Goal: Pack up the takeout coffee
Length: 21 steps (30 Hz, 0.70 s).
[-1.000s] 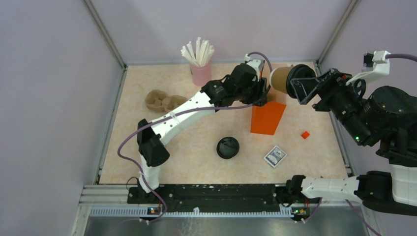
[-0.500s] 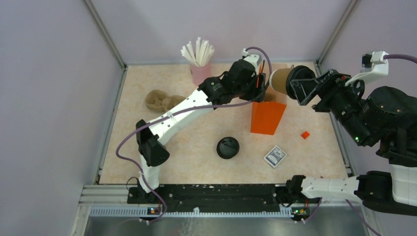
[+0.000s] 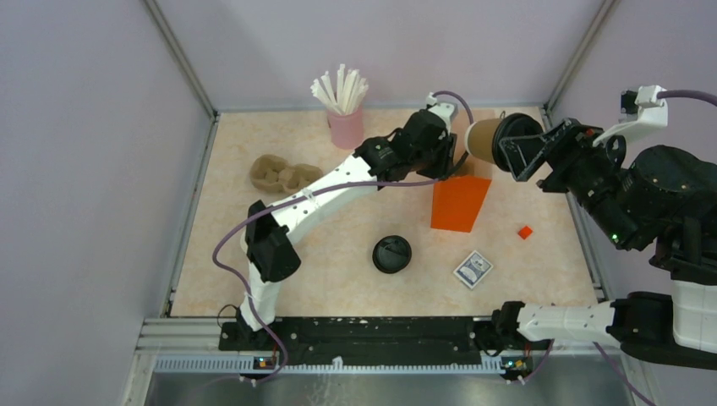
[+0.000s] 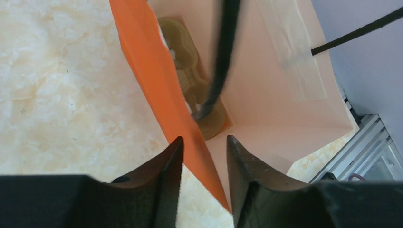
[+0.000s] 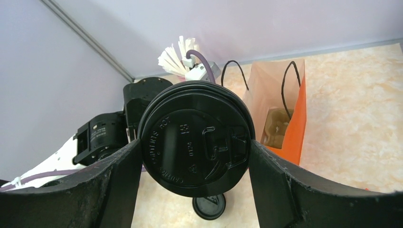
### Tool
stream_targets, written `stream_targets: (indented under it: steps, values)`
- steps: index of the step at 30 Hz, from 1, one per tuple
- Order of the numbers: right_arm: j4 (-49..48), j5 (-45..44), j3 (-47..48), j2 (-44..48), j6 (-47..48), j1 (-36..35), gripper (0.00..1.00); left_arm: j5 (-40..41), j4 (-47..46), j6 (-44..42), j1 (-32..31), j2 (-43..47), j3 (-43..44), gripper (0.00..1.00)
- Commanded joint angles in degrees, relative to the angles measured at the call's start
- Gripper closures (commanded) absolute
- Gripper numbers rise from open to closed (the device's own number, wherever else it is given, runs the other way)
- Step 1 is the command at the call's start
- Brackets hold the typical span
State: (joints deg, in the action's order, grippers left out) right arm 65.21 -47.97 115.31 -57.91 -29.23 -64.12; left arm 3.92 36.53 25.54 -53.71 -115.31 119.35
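Above and just right of orange bag (image 3: 461, 203): takeout coffee (image 3: 484, 135) held in mid-air on its side, brown base toward the bag mouth, black sip lid facing away from the bag. Right gripper (image 3: 517, 145) clamped on it, one finger either side of the cup just behind the lid rim. Bag upright, mouth open, black cord handles (image 4: 223, 57) hanging across the opening. Left gripper (image 4: 203, 142) at the bag's near-left rim, fingers (image 4: 166, 166) a little apart and straddling the orange wall, one outside the bag and one inside; pale lining visible in the gap, so not pinched tight, though whether a pad touches the paper cannot be told. At the bag's bottom: tan pulp insert (image 4: 187, 61). Left of the bag, near: loose black lid (image 3: 391, 253), flat on the table. Well left of the bag: pulp carrier (image 3: 283, 173); beyond that, pink cup of straws (image 3: 345, 127). Right of the bag: small red block (image 3: 525, 231). Near side of the bag: small card (image 3: 473, 269).
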Motion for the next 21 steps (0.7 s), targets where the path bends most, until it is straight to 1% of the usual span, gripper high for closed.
stream_targets:
  steps: [1, 3, 5, 7, 9, 11, 13, 15, 18, 21]
  values:
    - [1.10, -0.48, 2.34, -0.52, -0.59, -0.67, 0.37, -1.49, -4.11, -1.02, 0.61, 2.02, -3.45, 0.62]
    - [1.02, -0.38, 1.64, -0.17, -0.81, -0.67, 0.37, -0.72, -6.33, -2.85, 0.67, 3.46, -4.95, 0.73]
    - [0.10, -0.51, -0.04, 0.53, -0.92, -0.66, 0.37, -0.31, -6.42, -4.17, 1.19, 4.24, -4.49, 0.83]
    - [-1.53, -0.55, -1.66, 1.49, -0.93, -0.66, 0.37, -1.60, -6.62, -5.25, 2.59, 5.17, -4.27, 0.89]
    - [-4.04, -0.48, -3.29, 2.51, -0.07, -0.66, 0.37, -5.40, -8.29, -6.61, 4.83, 6.47, -4.96, 0.95]
    - [-5.19, -0.93, -4.01, 2.61, 1.16, -0.66, 0.37, -11.94, -12.35, -9.32, 7.26, 8.37, -7.43, 0.99]
    - [-5.72, -1.81, -4.16, 2.40, 1.63, -0.68, 0.37, -20.77, -17.22, -13.17, 9.99, 10.64, -11.07, 1.00]
    - [-6.81, -1.51, -3.88, 1.61, 3.64, -0.69, 0.37, -26.11, -18.69, -16.95, 12.55, 12.33, -12.89, 1.00]
    - [-6.21, -1.11, -1.31, -0.97, 5.97, -0.70, 0.37, -33.27, -16.39, -21.81, 15.96, 12.57, -11.36, 0.98]
    - [-6.30, -0.78, 0.48, -2.89, 7.81, -0.69, 0.37, -36.64, -11.43, -27.12, 17.40, 11.52, -7.44, 0.95]
